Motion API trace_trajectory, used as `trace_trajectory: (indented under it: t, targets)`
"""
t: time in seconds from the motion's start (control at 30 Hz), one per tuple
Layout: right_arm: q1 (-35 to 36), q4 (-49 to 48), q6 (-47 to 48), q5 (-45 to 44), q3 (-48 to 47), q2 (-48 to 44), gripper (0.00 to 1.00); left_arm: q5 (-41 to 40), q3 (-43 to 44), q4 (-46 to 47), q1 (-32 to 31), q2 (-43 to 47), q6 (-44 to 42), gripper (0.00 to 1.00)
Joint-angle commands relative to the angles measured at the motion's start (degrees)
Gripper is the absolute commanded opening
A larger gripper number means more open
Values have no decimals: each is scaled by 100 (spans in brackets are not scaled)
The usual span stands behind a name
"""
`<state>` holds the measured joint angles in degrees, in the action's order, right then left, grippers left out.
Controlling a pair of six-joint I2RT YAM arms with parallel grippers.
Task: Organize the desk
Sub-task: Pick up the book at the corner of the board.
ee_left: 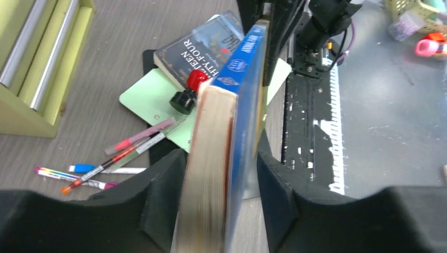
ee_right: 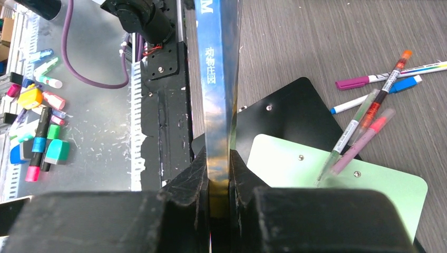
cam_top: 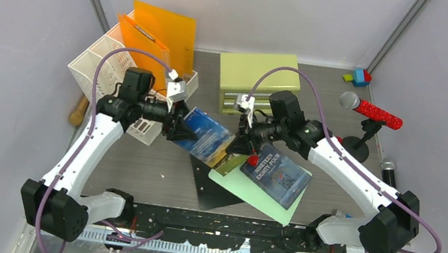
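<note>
A blue book (cam_top: 207, 136) hangs tilted above the desk (cam_top: 136, 167) between the two arms. My right gripper (cam_top: 239, 143) is shut on its lower edge; in the right wrist view the pads (ee_right: 196, 174) pinch the spine (ee_right: 219, 79). My left gripper (cam_top: 182, 130) straddles the book's other end. In the left wrist view the page block (ee_left: 208, 158) lies against the left finger (ee_left: 163, 174). A gap shows between the blue cover (ee_left: 245, 79) and the right finger (ee_left: 274, 174), so these jaws are open.
A dark "Nineteen Eighty-Four" book (cam_top: 275, 175) lies on a green clipboard (cam_top: 251, 193) over a black clipboard (cam_top: 215, 191). Several pens (ee_left: 132, 150) lie beside them. Behind are a yellow-green drawer cabinet (cam_top: 259, 72), a white basket (cam_top: 101, 63) with orange folders (cam_top: 161, 35), and a red microphone (cam_top: 372, 111).
</note>
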<state>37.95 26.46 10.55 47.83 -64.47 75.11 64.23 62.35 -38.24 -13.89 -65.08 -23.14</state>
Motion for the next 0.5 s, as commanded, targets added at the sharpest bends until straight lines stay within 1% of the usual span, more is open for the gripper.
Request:
trace_trajectory:
  t: [0.0, 0.07, 0.1, 0.17, 0.23, 0.3, 0.33, 0.37, 0.4, 0.43, 0.47]
  targets:
    - [-49, -621, 18, 56, 18, -294, 0, 494, 389, -904, -17, 74, -828, 42]
    - [-51, -693, -9, 11, 60, -287, 2, 416, 393, -962, -17, 135, -853, 8]
    - [-56, -716, -17, -39, 86, -276, 2, 323, 386, -922, -17, 187, -801, 0]
    - [-53, -781, -41, -146, 124, -275, 6, 88, 411, -909, -17, 299, -805, 0]
    - [-52, -820, -43, -299, 142, -282, 9, -206, 587, -1234, -30, 383, -1285, 0]
    - [-51, -827, -44, -455, 152, -296, 19, -472, 871, -1798, -35, 432, -1936, 0]
    - [-51, -827, -44, -505, 160, -311, 27, -600, 1035, -2031, -35, 434, -2173, 0]
    - [-51, -826, -44, -607, 166, -316, 32, -749, 1188, -2222, -35, 440, -2334, 0]
    - [-51, -826, -44, -681, 176, -331, 34, -873, 1353, -2394, -35, 438, -2481, 0]
    - [-51, -837, -53, -711, 183, -340, 41, -1005, 1518, -2588, -35, 427, -2669, 0]
    - [-51, -850, -61, -762, 198, -342, 46, -1056, 1683, -2809, -35, 408, -2896, 0]
